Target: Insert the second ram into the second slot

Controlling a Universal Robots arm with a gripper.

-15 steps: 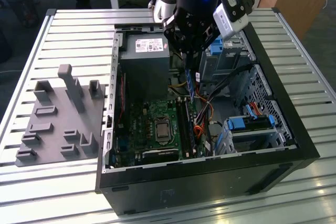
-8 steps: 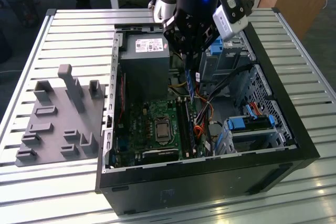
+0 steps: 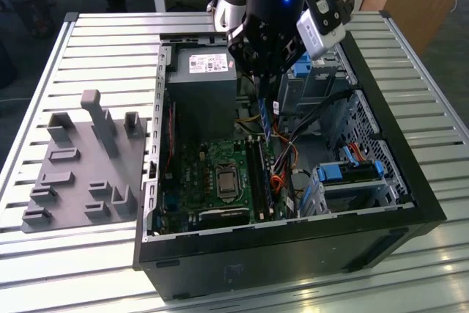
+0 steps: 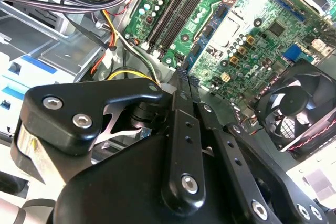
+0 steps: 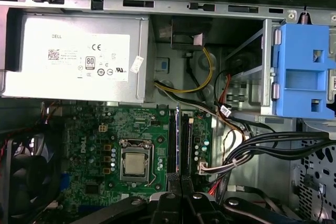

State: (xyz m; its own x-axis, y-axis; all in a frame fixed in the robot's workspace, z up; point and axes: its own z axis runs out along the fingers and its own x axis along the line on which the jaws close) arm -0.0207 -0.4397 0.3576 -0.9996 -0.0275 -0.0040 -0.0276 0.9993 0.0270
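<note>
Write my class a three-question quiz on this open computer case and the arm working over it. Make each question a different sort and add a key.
1. True or false: the memory stick lies flat outside the computer case.
2. The drive bracket in the first wrist view is: A red, B blue, C yellow.
3. Fill in: on the exterior view's left of the case stands a grey ___.
Key:
1. False. The hand grips the stick over the green board inside the case.
2. B.
3. tray.
</note>
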